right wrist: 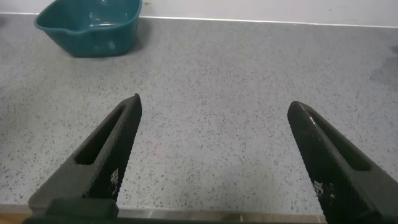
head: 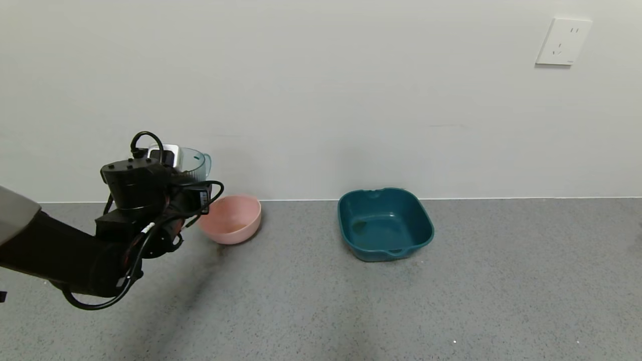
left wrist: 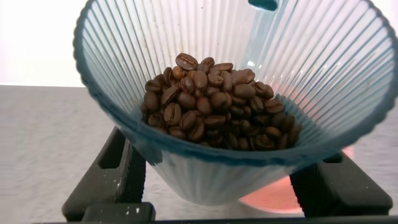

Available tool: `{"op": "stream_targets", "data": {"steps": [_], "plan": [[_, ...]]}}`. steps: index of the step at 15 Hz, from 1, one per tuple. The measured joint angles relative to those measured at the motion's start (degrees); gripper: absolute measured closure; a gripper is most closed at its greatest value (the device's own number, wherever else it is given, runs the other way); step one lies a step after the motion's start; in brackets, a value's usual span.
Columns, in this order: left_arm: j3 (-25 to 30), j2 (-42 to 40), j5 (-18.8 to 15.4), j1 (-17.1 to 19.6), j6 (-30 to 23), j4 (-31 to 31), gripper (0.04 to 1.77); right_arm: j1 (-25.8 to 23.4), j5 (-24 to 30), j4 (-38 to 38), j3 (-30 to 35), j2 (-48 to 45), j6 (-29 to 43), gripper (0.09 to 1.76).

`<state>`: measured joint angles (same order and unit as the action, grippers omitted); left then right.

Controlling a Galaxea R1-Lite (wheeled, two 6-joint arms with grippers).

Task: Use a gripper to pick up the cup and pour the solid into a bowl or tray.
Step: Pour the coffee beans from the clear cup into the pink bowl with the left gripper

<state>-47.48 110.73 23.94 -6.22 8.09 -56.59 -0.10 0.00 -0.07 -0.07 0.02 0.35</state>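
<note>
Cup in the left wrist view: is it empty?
No, the cup holds a heap of brown beans, still unpoured.

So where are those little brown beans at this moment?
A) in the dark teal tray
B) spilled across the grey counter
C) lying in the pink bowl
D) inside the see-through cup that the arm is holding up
D: the left wrist view shows the beans heaped inside the ribbed cup, which the left gripper clamps, held in the air beside the pink bowl.

Plain white wall, white socket plate upper right; grey speckled counter below.
</note>
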Motion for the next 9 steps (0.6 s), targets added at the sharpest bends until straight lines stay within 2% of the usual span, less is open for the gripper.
{"op": "stream_targets", "data": {"steps": [4, 9], "plan": [[0.10, 0.85, -0.94, 4.01, 4.28, -0.02, 0.51, 0.00, 0.00, 0.02, 0.00, 0.00, -0.02, 0.14], [1.12, 1.16, -1.97, 6.17, 12.26, -0.49, 0.51, 0.00, 0.00, 0.00, 0.00, 0.00, 0.00, 0.14]]}}
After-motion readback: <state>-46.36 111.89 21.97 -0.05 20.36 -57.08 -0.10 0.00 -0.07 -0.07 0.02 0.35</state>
